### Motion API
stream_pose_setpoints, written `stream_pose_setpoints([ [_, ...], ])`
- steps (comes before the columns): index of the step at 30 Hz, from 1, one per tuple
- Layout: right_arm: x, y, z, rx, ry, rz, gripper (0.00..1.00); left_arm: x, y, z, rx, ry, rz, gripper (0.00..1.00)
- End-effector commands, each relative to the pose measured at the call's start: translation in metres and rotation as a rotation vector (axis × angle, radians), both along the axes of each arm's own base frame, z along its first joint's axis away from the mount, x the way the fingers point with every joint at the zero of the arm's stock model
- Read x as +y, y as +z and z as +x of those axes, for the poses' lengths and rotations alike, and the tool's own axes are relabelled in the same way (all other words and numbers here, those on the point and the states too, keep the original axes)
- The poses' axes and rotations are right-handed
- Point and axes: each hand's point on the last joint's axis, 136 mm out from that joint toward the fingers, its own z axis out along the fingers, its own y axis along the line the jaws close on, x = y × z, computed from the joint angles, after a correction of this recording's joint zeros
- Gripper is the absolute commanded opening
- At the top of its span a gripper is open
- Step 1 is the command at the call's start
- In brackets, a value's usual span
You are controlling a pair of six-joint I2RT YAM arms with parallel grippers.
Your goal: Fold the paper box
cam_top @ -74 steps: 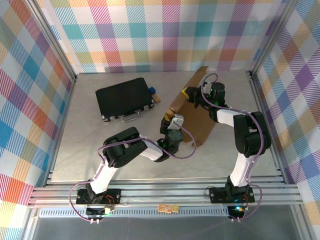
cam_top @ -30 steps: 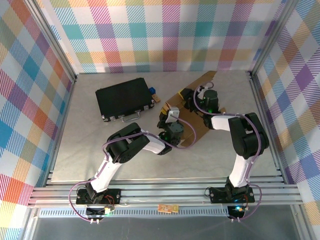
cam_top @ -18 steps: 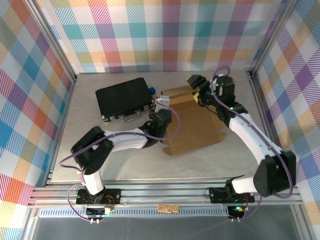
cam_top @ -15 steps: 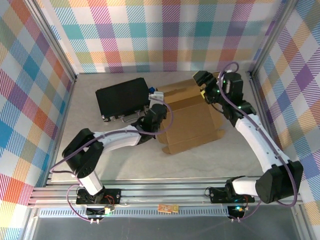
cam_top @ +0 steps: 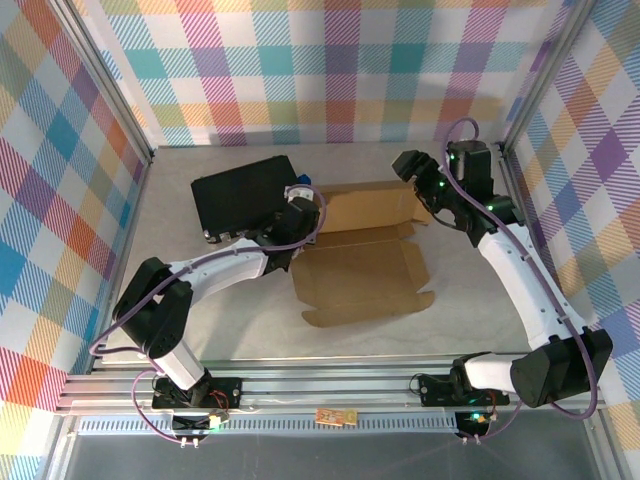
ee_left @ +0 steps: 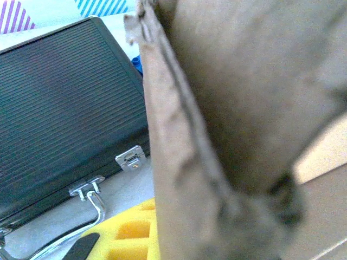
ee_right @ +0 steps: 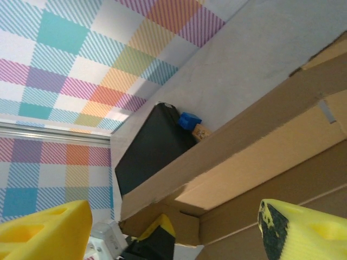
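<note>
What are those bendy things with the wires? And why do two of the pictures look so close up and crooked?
They are two robot arms, bolted to the near edge of a table. Each arm ends in a gripper, a pincher with two yellow fingers. The wide picture comes from a camera looking down from above. The two close-up pictures come from small cameras on the arms' wrists, so they look tilted. On the table lie a brown paper box, opened out with its far flap lifted, and a black case with a metal handle. The left gripper is pinched shut on the left end of that flap. The right gripper is open and holds nothing, near the flap's right end.
</note>
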Motion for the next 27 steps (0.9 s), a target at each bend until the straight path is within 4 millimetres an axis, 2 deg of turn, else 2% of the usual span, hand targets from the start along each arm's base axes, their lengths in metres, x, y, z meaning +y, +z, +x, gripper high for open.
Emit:
stream_pose_setpoints([
  [1,-0.01,0.001,-0.005,0.041,-0.023,-0.035,0.78,0.006,0.04,0.009,-0.031,0.001,-0.082,0.0],
  [7,-0.041,-0.012,-0.013,0.18,-0.109,-0.145,0.77,0.021,0.049,0.01,0.105,0.01,-0.058,0.0],
  [11,-0.049,-0.002,-0.002,0.176,-0.104,-0.138,0.69,0.033,0.058,0.006,0.119,0.004,-0.06,0.0],
  [14,-0.041,0.013,0.018,0.12,-0.034,-0.131,0.61,0.04,0.059,0.004,0.154,-0.005,-0.079,0.0],
  [19,-0.023,0.02,0.054,0.113,0.09,-0.151,0.58,0.039,0.065,0.003,0.177,-0.053,-0.089,0.0],
  [23,-0.009,-0.001,0.082,0.167,0.167,-0.143,0.55,0.039,0.067,0.006,0.182,-0.057,-0.096,0.0],
  [27,-0.001,-0.027,0.098,0.214,0.223,-0.138,0.58,0.036,0.068,0.007,0.184,-0.072,-0.105,0.0],
])
